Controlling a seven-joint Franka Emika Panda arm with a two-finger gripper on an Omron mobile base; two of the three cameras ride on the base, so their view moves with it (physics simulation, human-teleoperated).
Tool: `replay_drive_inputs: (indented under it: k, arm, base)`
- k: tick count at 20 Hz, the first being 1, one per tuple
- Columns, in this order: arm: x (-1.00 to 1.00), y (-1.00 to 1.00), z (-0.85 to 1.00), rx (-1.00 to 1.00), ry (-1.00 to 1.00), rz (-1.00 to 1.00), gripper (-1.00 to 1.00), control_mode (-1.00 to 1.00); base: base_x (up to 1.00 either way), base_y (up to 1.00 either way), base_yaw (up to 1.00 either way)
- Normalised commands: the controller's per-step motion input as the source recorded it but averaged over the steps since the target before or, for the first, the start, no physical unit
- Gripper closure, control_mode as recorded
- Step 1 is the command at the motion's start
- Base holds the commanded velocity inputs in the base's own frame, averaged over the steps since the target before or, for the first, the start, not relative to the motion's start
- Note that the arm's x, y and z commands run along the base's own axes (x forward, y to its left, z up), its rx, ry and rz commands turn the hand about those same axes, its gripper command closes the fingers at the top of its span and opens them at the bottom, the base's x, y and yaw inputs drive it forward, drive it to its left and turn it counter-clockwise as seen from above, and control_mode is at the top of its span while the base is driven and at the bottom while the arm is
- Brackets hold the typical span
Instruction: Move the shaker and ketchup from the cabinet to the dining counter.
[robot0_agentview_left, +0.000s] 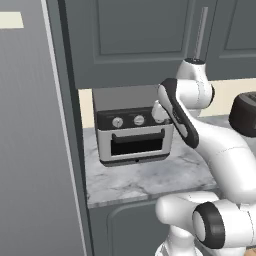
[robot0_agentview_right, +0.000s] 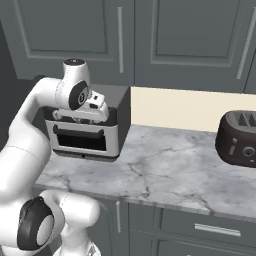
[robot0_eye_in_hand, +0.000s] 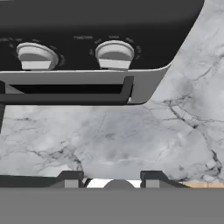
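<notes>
Two fingertips (robot0_eye_in_hand: 70, 178): apart, holding nothing you can see.
Hand (robot0_eye_in_hand: 112, 178): yours hovers over the marble table (robot0_eye_in_hand: 131, 140).
Toaster oven (robot0_eye_in_hand: 87, 52): just ahead of the hand.

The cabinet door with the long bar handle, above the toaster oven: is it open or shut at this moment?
Shut. The cabinet door lies flat and flush with the neighbouring doors, its bar handle upright, and no inner shelf shows.

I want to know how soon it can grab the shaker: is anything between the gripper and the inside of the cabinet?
Yes. The cabinet door is closed, its bar handle untouched, so the contents are hidden. The gripper hangs lower, jaws partly apart and empty, facing the toaster oven on the marble counter.
</notes>
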Motion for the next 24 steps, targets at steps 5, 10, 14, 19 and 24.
replay_drive_inputs:
  k: [5, 10, 14, 19, 24]
  arm:
    - [-0.07, 0.0, 0.0, 0.0, -0.13, 0.04, -1.0, -1.0]
    - [-0.07, -0.11, 0.24, 0.0, -0.4, 0.07, -1.0, -1.0]
    - [0.0, -0.29, 0.5, 0.0, -0.37, 0.0, -1.0, -1.0]
    - [0.0, -0.32, 0.61, 0.0, -0.09, -0.03, -1.0, -1.0]
    - [0.03, -0.33, 0.6, 0.0, 0.0, -0.04, -1.0, -1.0]
  base:
    - [0.0, 0.0, 0.0]
    - [0.0, 0.0, 0.0]
    - [0.0, 0.0, 0.0]
    - [0.0, 0.0, 0.0]
    - [0.0, 0.0, 0.0]
